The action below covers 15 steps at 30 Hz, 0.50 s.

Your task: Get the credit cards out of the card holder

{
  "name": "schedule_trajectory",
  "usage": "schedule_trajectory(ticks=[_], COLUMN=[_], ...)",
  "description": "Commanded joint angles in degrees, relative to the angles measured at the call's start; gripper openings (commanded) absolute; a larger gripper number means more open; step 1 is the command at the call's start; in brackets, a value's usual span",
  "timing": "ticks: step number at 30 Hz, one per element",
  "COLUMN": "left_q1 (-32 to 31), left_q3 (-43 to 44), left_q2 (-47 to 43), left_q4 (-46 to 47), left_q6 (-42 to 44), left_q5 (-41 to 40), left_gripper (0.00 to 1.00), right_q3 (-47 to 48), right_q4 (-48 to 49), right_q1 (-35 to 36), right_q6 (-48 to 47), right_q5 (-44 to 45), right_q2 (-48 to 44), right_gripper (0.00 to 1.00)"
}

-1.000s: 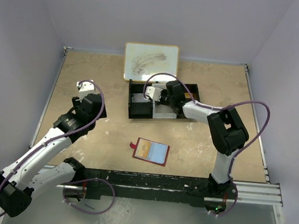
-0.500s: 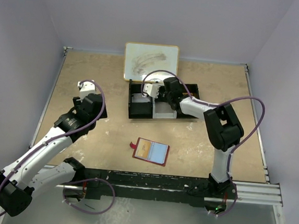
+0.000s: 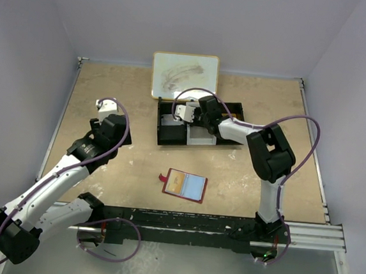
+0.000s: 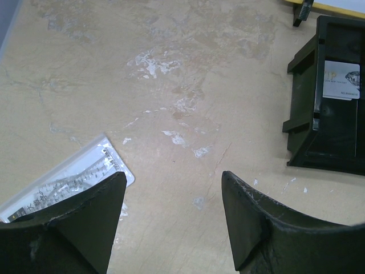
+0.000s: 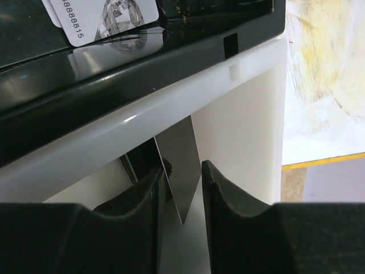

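Jaws of right gripper (image 5: 183, 171) parted since earlier, now loose around thin grey card (image 5: 181, 154) in white bay (image 5: 245, 131) of long black plastic tray (image 3: 160, 134). Left gripper (image 4: 171, 188) stayed wide open. Small red folding card holder (image 3: 184, 185) lay open, well apart from both.

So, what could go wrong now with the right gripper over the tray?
A grey card stands tilted between the parted fingers of the right gripper, inside the white compartment of the tray; lifting away might drag it out. The card holder lies open and unheld on the table, so pulling at it may slide it.
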Motion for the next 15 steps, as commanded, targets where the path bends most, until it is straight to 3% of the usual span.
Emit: schedule_trajectory(ticks=[1, 7, 15], left_q1=[0.20, 0.17, 0.14], left_q3=[0.80, 0.81, 0.81], left_q2=[-0.08, 0.10, 0.72], left_q4=[1.09, 1.02, 1.00], left_q6=[1.29, 1.27, 1.18], left_q5=[-0.28, -0.19, 0.22], left_gripper=[0.65, 0.65, 0.65], right_q3=[1.41, 1.83, 1.94], right_q4=[-1.47, -4.89, -5.51], right_q1=[0.04, 0.06, 0.01], right_q6=[0.50, 2.73, 5.50], right_q5=[-0.01, -1.10, -2.16], right_q2=[-1.75, -3.17, -3.52], right_gripper=[0.36, 0.45, 0.44])
